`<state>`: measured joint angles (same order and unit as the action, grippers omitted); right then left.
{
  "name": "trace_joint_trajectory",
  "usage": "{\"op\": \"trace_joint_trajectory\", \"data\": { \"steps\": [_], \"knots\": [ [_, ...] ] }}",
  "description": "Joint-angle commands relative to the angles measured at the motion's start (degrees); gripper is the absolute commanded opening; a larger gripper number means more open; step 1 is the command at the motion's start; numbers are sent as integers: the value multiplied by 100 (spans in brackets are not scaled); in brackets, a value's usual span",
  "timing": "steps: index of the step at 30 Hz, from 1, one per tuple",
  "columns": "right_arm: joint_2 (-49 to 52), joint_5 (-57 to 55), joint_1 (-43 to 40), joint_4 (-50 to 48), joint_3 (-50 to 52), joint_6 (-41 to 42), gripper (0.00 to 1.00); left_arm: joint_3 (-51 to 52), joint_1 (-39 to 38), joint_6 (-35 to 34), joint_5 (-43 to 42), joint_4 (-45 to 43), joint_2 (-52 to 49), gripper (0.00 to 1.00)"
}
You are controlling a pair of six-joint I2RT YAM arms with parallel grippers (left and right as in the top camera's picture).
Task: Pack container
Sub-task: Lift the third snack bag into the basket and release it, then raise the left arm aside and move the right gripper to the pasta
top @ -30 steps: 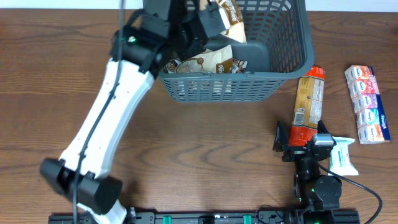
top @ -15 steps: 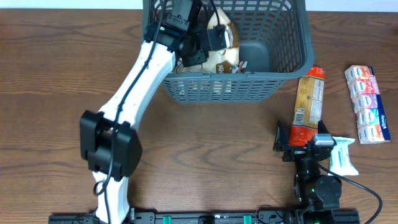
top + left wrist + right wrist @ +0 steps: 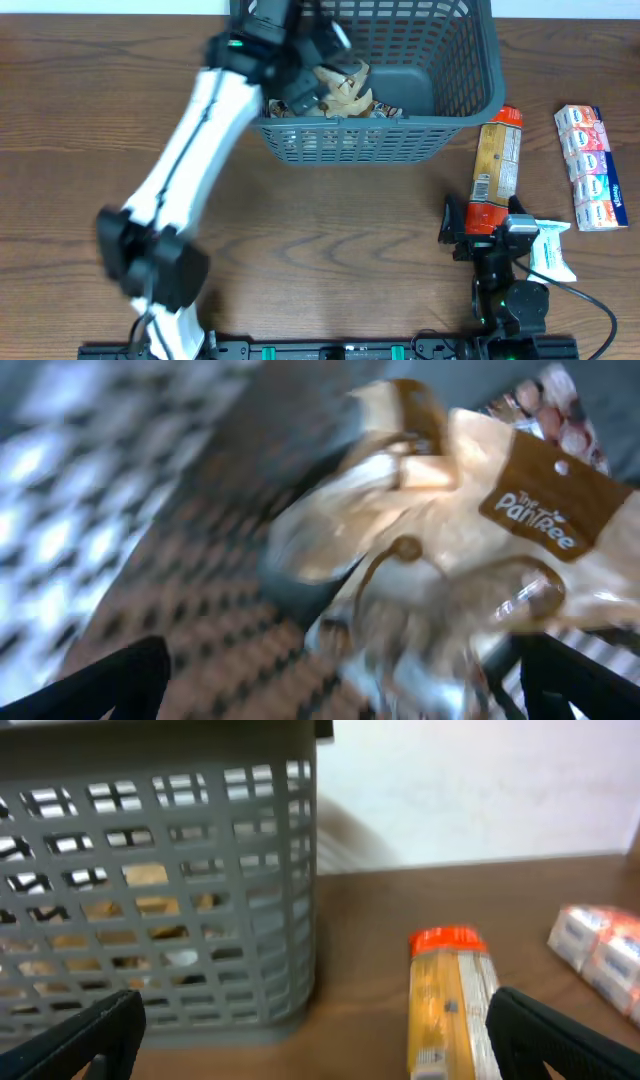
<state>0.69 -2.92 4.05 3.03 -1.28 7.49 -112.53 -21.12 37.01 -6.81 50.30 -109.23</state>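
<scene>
The grey mesh basket point(image 3: 360, 140) sits far back on the wooden table point(image 3: 330, 230), tan PanTree snack bags point(image 3: 480, 540) inside. Over them the left gripper point(image 3: 342, 648) has its fingers spread wide. The right gripper point(image 3: 315, 1000), also spread, faces an orange-capped cracker sleeve point(image 3: 450, 1000).

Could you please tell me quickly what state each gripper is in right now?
Left gripper: open, over the snack bag in the container, not gripping it.
Right gripper: open, holding nothing.
</scene>
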Motion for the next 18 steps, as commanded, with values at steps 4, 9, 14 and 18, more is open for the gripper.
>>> {"op": "trace_joint_trajectory", "data": {
  "steps": [4,9,14,18],
  "knots": [
    [175,59,-24,973,-1235,164,99,-181,1309,-1646,175,560,1366,99],
    [1010,46,-240,2675,-2889,168,99,-181,2658,-1915,-7,1071,1635,99],
    [2376,-369,-413,4699,-5187,258,99,22,3834,-1915,-844,1091,1530,99],
    [3421,-461,-442,6194,-6942,256,99,352,4496,-1908,-979,1016,1401,99]
  ]
}}
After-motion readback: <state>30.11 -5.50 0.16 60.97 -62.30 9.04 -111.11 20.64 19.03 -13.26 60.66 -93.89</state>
